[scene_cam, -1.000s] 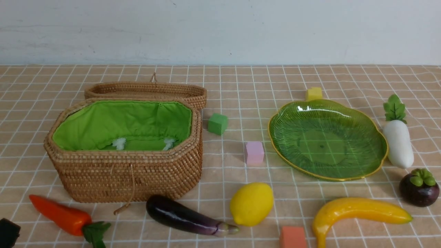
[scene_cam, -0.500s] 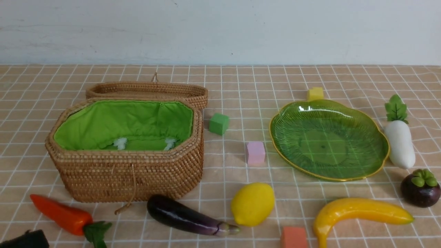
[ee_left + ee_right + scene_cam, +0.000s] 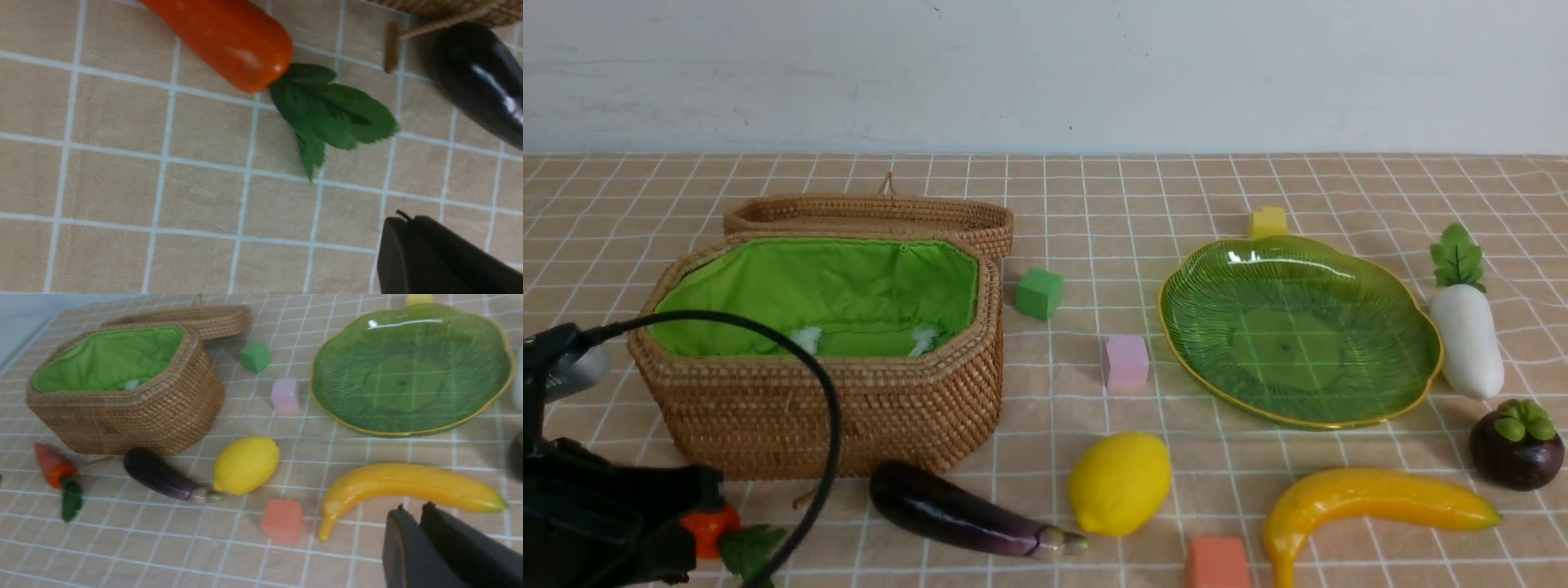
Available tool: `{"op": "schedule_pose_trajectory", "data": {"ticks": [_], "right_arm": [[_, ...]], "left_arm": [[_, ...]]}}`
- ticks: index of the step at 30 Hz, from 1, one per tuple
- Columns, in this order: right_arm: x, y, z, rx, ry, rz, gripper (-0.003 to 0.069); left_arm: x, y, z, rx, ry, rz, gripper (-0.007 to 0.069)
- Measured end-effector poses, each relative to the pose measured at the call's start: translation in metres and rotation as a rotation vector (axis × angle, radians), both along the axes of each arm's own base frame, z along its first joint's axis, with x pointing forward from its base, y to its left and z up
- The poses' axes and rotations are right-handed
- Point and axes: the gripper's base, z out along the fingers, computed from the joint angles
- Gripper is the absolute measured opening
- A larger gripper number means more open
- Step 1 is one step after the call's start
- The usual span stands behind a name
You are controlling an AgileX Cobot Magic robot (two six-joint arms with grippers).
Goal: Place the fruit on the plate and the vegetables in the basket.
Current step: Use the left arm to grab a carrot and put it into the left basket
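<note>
Six items: unsorted, on tablecloth [image 3: 1094, 188].
Carrot [image 3: 220, 36]: lies by basket [image 3: 849, 408] front corner.
Left gripper [image 3: 402, 220]: near carrot, fingers pressed together, empty.
Right gripper [image 3: 419, 510]: fingers nearly together, empty.
Advice: open wide first, straddle the orange body, not the leaves [image 3: 327, 106].

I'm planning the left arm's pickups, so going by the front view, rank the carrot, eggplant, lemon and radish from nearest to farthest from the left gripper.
1. Carrot, beside the left gripper, front left.
2. Eggplant, in front of the basket.
3. Lemon, front centre.
4. Radish, far right, right of the plate.
</note>
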Motion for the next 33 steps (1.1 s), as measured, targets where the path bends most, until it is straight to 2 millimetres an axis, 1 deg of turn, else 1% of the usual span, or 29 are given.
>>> {"op": "schedule_pose_trajectory", "data": {"ticks": [1, 2, 5, 7, 8, 9, 10, 13, 16, 19, 21, 23, 24, 25, 27, 29, 33], "right_arm": [[0.0, 0.0, 0.0, -0.005, 0.002, -0.002, 0.0077], [0.003, -0.003, 0.002, -0.036, 0.018, -0.014, 0.0077], [0.009, -0.005, 0.0, -0.065, 0.061, -0.028, 0.0078], [0.01, -0.005, -0.001, -0.072, 0.067, -0.025, 0.008], [0.011, -0.005, -0.001, -0.075, 0.067, -0.019, 0.0081], [0.011, -0.005, -0.001, -0.075, 0.066, -0.017, 0.0082], [0.011, -0.004, 0.0, -0.075, 0.062, -0.008, 0.0084], [0.011, -0.003, 0.0, -0.077, 0.058, 0.017, 0.0088], [0.011, -0.002, 0.0, -0.079, 0.057, 0.044, 0.0089], [0.011, -0.002, 0.0, -0.077, 0.049, 0.049, 0.0091], [0.012, -0.002, 0.001, -0.075, 0.042, 0.047, 0.0091], [0.012, -0.002, 0.001, -0.074, 0.039, 0.046, 0.0091], [0.012, -0.002, 0.001, -0.076, 0.037, 0.045, 0.0092], [0.012, -0.002, 0.001, -0.077, 0.037, 0.045, 0.0092], [0.012, -0.002, 0.001, -0.077, 0.036, 0.045, 0.0096], [0.012, -0.002, 0.001, -0.077, 0.035, 0.044, 0.0098], [0.012, -0.002, 0.002, -0.075, 0.03, 0.043, 0.0099]], "left_arm": [[0.001, 0.002, -0.001, 0.0, 0.004, 0.012, -0.0013], [0.004, 0.013, -0.003, -0.006, 0.013, 0.067, -0.0013], [0.006, 0.035, -0.003, -0.017, 0.002, 0.178, -0.0013], [0.007, 0.042, -0.002, -0.021, -0.01, 0.218, -0.0013], [0.009, 0.052, -0.003, -0.025, -0.023, 0.271, -0.0013], [0.01, 0.055, -0.003, -0.026, -0.027, 0.29, -0.0013], [0.014, 0.063, -0.004, -0.027, -0.03, 0.331, -0.0013], [0.024, 0.081, -0.011, -0.034, 0.007, 0.402, -0.0013], [0.038, 0.095, -0.024, -0.042, 0.057, 0.447, 0.0], [0.056, 0.102, -0.035, -0.084, 0.088, 0.48, 0.0081], [0.068, 0.104, -0.041, -0.127, 0.103, 0.505, 0.0166], [0.074, 0.105, -0.044, -0.145, 0.11, 0.517, 0.0211], [0.085, 0.109, -0.05, -0.162, 0.12, 0.522, 0.0297], [0.086, 0.109, -0.052, -0.164, 0.125, 0.524, 0.0304], [0.096, 0.113, -0.058, -0.164, 0.132, 0.524, 0.0369], [0.102, 0.116, -0.063, -0.159, 0.136, 0.527, 0.0388], [0.11, 0.121, -0.073, -0.152, 0.139, 0.539, 0.0393]]}}
